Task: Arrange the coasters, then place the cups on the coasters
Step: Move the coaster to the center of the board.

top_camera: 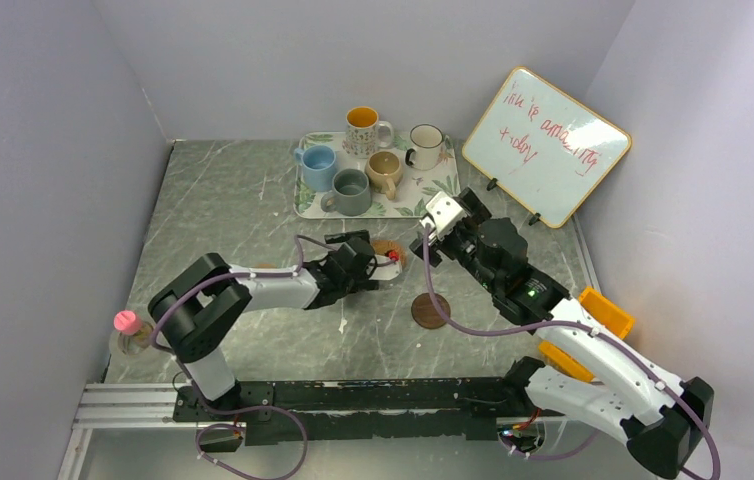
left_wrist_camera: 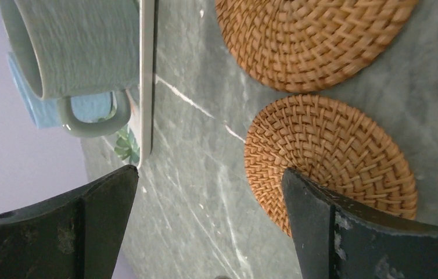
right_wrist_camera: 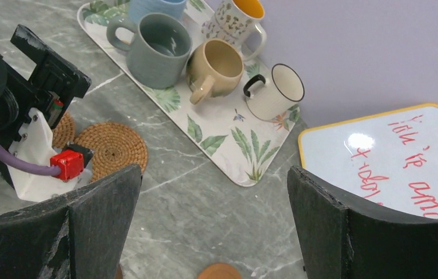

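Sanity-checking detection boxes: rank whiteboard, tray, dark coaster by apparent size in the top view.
1-2. whiteboard and tray: look about alike; the board is propped up, so unranked.
3. dark coaster: clearly smallest.

1. A white rectangular tray with green leaf print lies at the far side of my grey marbled table.
2. To its right, a yellow-framed whiteboard with red handwriting stands tilted.
3. A small clear bottle with pink cap stands at my near left.

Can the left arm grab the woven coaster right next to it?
Probably yes. The left end effector is open right beside the nearer woven coaster, which lies flat with nothing on it.
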`<state>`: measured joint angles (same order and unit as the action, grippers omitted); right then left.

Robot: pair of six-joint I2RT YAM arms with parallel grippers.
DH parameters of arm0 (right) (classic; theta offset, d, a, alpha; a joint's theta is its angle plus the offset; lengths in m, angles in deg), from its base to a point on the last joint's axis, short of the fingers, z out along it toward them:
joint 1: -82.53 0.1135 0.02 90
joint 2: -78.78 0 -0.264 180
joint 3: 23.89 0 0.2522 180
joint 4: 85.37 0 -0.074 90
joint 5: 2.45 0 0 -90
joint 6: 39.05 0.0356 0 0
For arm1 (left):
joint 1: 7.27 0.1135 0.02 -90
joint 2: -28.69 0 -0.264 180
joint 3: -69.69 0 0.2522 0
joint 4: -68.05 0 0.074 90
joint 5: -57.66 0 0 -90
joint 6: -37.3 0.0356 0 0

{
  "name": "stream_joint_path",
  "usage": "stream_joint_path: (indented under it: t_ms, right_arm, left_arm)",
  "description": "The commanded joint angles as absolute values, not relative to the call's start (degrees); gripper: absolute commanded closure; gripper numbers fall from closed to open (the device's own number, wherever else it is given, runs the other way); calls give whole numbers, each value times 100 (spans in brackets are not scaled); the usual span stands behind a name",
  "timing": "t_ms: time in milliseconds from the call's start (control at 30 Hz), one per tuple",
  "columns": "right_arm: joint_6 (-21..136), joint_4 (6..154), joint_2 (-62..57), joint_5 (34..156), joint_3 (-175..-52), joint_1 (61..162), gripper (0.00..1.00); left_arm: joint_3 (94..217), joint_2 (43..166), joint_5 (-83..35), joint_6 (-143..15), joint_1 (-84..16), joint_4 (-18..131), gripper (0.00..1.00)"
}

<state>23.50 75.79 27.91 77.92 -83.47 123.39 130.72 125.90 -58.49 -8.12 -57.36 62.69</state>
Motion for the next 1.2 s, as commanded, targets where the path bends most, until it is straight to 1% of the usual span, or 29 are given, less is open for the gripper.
stream_joint_path:
  t_ms: [0, 100, 167, 300, 433, 533, 700, 867, 1000, 1167]
  right_arm:
    - [2341, 7400, 2880, 7672, -8518, 12273, 0]
    - [2299, 7022, 2796, 7735, -8625, 12257, 0]
    - [2210, 6728, 2688, 7838, -8658, 12256, 0]
    - [1937, 6228, 2378, 8027, -8556, 12264, 0]
    - [1688, 5832, 1942, 8102, -8395, 12320, 0]
    - [1676, 5687, 1638, 8050, -8310, 12426, 0]
    - [1736, 5540, 1235, 7769, -8159, 12841, 0]
    - [1789, 5647, 860, 7119, -7834, 13415, 0]
    - [1805, 5826, 766, 6744, -7546, 13732, 0]
    - [1816, 5869, 922, 6833, -7469, 13825, 0]
  left_arm:
    - [13410, 12165, -5126, -1534, -5763, 5643, 0]
    - [13476, 11476, -4639, -1745, -5531, 5326, 0]
    - [13409, 11031, -4535, -1789, -5338, 5210, 0]
    - [13070, 10204, -4746, -1636, -4871, 5023, 0]
    - [12595, 9762, -5230, -1512, -4302, 4771, 0]
    - [12194, 9553, -5326, -1372, -3671, 4655, 0]
    - [11683, 9431, -5136, -1041, -2759, 4539, 0]
    - [11425, 9452, -4888, -781, -2249, 4449, 0]
    - [11371, 9670, -4835, -714, -2122, 4669, 0]
    - [11518, 10308, -4793, -845, -2115, 5036, 0]
